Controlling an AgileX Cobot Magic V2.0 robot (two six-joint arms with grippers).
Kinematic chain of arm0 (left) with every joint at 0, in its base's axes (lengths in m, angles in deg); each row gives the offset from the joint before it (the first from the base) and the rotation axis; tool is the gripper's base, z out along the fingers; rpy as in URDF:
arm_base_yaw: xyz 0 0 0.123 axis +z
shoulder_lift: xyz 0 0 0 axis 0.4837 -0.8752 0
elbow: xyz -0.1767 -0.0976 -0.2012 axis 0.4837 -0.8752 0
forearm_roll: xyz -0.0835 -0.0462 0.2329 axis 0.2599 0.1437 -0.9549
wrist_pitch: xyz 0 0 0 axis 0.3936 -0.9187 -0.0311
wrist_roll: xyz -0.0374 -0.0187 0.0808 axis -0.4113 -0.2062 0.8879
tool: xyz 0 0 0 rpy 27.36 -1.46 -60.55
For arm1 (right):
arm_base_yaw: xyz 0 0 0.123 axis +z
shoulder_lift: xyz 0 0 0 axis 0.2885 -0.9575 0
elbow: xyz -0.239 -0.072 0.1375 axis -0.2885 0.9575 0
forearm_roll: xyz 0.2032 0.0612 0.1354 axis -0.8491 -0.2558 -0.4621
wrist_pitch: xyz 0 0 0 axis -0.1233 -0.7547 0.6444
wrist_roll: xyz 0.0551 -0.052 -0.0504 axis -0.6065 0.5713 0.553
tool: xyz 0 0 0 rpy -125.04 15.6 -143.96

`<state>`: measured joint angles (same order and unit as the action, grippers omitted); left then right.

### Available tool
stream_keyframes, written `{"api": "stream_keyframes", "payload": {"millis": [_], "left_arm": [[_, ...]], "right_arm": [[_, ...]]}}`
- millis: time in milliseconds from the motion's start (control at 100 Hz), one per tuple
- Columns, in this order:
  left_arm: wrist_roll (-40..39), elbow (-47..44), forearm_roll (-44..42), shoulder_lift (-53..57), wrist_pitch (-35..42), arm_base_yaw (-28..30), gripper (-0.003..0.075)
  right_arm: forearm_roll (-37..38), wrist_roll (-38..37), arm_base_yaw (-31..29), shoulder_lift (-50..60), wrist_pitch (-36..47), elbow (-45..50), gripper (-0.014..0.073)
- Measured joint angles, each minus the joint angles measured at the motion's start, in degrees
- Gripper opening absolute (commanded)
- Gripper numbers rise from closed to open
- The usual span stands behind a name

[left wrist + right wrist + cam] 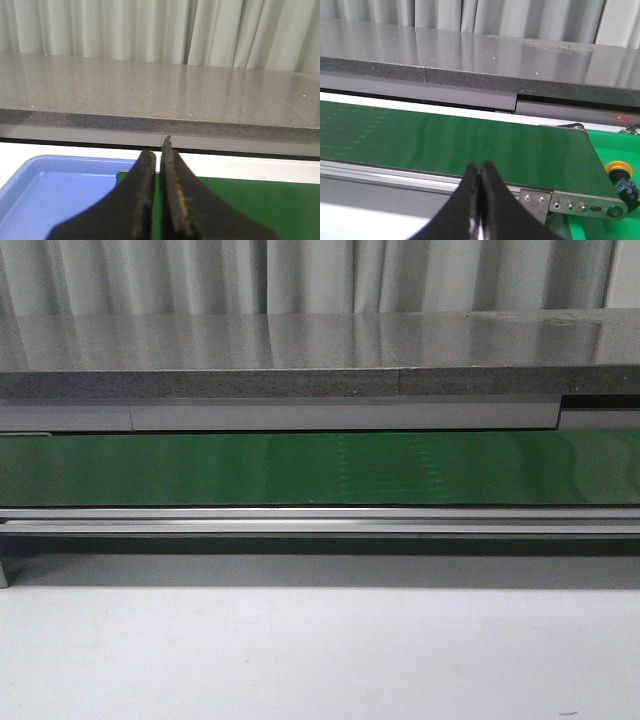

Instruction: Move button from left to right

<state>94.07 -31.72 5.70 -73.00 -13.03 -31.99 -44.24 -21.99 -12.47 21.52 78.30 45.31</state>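
Green conveyor belt (pixel 320 468) spans the front view, below a grey stone counter (pixel 300 350). Beside the belt's one end sits a blue tray (pixel 55 192). Past the belt's other end the button (pixel 622 179) lies on its side, yellow cap toward the belt, black block away. Left gripper (pixel 159 150) and right gripper (pixel 479 167) are both closed, empty.

Green belt (pixel 320 468) lies bare; grey counter (pixel 300 355) apparently overhangs behind.
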Motion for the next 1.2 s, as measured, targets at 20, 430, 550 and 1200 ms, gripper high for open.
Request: {"api": "stream_keyframes", "payload": {"millis": [20, 430, 550, 1200], "left_arm": [[0.0, 0.0, 0.0, 0.0, 0.0, 0.0, 0.0005], [0.0, 0.0, 0.0, 0.0, 0.0, 0.0, 0.0005], [0.0, 0.0, 0.0, 0.0, 0.0, 0.0, 0.0005], [-11.9, -10.8, -17.2, 13.0, 0.4, -1.9, 0.0005]], "right_arm": [[0.0, 0.0, 0.0, 0.0, 0.0, 0.0, -0.0068], [0.1, 0.0, 0.0, 0.0, 0.0, 0.0, -0.0068], [0.1, 0.0, 0.0, 0.0, 0.0, 0.0, -0.0068], [0.1, 0.0, 0.0, 0.0, 0.0, 0.0, -0.0068]]}}
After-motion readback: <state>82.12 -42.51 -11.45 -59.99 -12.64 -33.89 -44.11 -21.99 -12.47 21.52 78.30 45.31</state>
